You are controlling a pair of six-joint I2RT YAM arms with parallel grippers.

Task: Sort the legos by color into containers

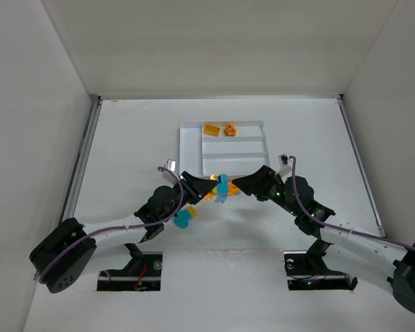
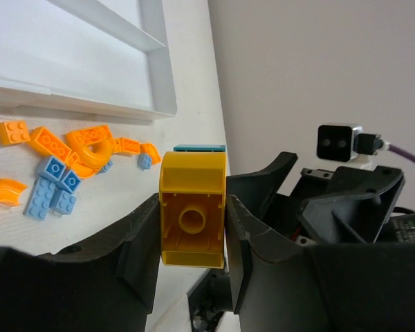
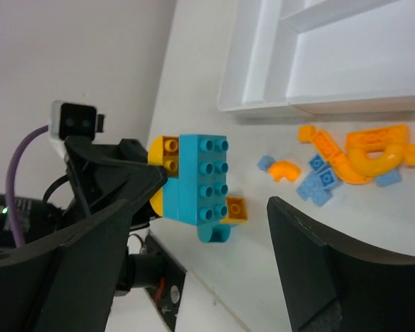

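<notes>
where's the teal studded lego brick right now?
Right wrist view, centre-left: the teal studded plastic brick is stuck to the yellow plastic brick clamped in the left gripper, on the near side of the white plastic tray.

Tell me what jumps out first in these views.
The left gripper pinches a yellow brick with a teal brick stuck to it, between the two arms. The right gripper stands open beside it; loose orange and blue bricks lie just outside the white tray.
</notes>
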